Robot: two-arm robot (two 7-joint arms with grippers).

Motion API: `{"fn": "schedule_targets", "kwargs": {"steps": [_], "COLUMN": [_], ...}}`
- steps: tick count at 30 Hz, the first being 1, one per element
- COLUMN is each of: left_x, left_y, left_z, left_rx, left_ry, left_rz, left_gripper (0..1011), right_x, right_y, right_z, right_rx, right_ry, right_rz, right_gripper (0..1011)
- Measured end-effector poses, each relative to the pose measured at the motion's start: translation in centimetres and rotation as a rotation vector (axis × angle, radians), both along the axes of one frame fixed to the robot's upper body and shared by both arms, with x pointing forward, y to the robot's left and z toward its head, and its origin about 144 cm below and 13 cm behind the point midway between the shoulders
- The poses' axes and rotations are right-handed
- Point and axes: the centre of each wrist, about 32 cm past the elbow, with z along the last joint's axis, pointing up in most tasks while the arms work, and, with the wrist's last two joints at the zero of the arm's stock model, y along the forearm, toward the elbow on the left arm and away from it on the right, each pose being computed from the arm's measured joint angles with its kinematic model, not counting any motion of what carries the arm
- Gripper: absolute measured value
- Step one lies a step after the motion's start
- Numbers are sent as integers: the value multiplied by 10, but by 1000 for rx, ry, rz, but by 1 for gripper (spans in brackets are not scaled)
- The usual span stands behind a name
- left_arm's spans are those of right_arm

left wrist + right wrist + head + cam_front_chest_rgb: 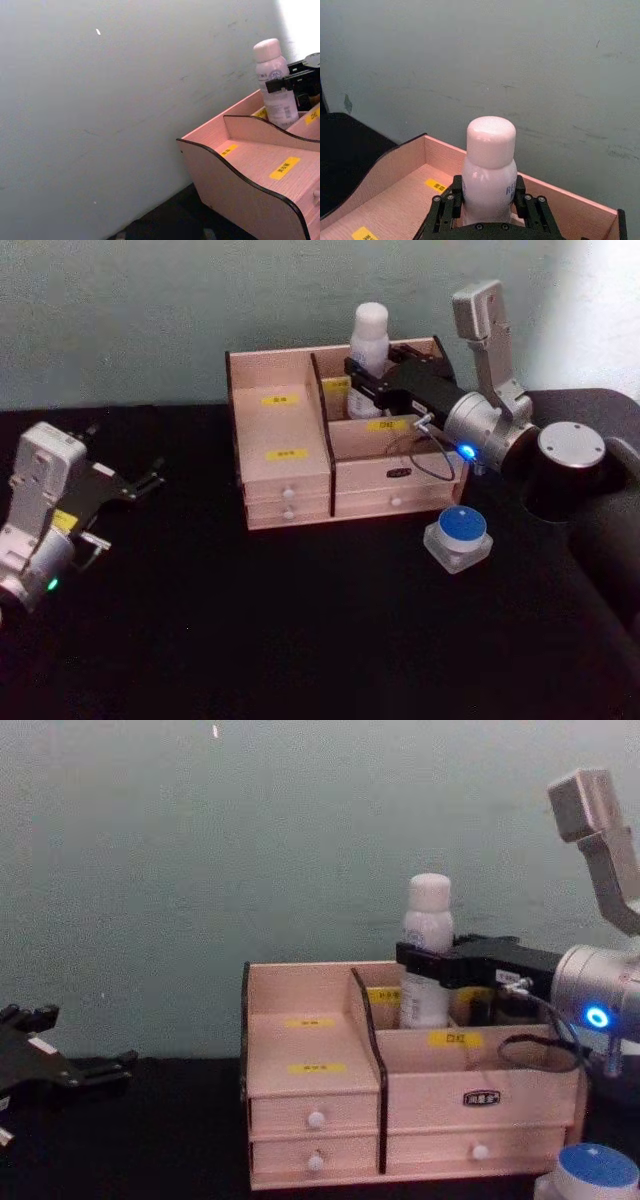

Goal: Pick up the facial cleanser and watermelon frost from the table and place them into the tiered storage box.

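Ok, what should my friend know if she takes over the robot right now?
Right gripper: shut on the facial cleanser, holding it upright in the back right compartment of the tiered storage box.
Left gripper: open, over the table at the left.
The watermelon frost: on the table in front of the box's right end.
Done: cleanser nearly placed.
Left: release it, then box the watermelon frost.

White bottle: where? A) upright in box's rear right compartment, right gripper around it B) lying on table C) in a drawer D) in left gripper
A: the white bottle stands upright in the rear right compartment of the tiered storage box, the right gripper clamped around it.
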Motion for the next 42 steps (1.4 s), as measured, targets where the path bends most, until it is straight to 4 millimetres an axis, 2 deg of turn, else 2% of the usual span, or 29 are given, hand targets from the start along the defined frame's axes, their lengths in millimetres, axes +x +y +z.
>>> {"fn": "schedule_targets", "kwargs": {"steps": [21,42], "left_x": [0,0], "left_y": [0,0], "left_z": [0,0], "left_rx": [0,0], "left_ry": [0,0], "left_rz": [0,0], "left_gripper": [1001,1001], "right_x": [3,5], "right_y": [0,0], "right_z": [-13,-17], "right_rx": [-33,-48], "right_ry": [48,69], "right_rz": [-12,-17], "right_gripper": [593,593]}}
